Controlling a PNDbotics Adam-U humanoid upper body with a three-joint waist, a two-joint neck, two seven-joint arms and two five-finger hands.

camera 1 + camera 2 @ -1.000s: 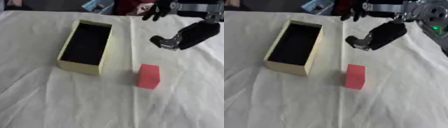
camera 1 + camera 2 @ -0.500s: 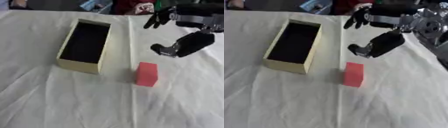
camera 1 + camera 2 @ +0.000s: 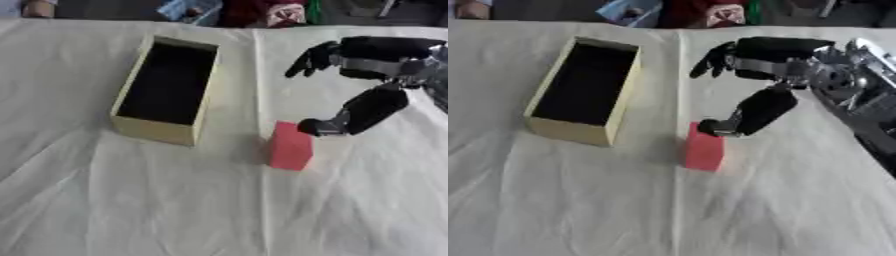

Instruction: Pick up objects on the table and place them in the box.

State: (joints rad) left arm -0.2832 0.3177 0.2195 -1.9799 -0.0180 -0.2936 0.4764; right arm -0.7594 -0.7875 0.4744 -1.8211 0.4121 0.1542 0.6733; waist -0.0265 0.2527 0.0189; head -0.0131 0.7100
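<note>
Box (image 3: 166, 92), open-topped, cream w/ dark inside, sits well left of the fingers. Right hand (image 3: 363, 107): fingers (image 3: 306, 60) spread apart, holding nothing; thumb tip just above the red block (image 3: 290, 146) on the cloth (image 3: 175, 200).

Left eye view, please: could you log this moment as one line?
right hand: at red block's top edge, grip unclear | box: open, empty | left hand: not in view
</note>
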